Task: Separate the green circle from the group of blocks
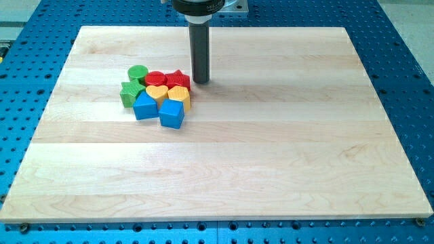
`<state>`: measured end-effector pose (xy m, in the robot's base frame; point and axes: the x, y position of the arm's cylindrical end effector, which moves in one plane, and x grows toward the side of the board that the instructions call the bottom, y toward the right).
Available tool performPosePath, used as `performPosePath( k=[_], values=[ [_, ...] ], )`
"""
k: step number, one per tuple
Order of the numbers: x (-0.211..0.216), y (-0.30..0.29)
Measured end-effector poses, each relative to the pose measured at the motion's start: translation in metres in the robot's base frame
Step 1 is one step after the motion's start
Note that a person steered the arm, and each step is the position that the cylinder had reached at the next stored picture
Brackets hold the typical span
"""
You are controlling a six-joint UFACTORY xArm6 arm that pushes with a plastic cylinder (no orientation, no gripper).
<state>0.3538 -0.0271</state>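
The green circle point(137, 73) sits at the upper left of a tight group of blocks left of the board's centre. Below it is a green star point(129, 94). To its right are a red circle point(156, 78) and a red star point(178, 78). Under those lie a yellow heart point(157, 91) and a yellow block point(180, 94). A blue triangle-like block point(144, 107) and a blue cube point(172, 114) form the bottom of the group. My tip point(200, 81) stands just right of the red star, on the far side of the group from the green circle.
The wooden board point(271, 149) lies on a blue perforated table point(407, 61). The rod's mount point(203, 5) shows at the view's top.
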Motion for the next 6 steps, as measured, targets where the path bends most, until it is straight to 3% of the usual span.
performPosePath(
  k=[6],
  values=[
    [0.0100,0.0031]
  ],
)
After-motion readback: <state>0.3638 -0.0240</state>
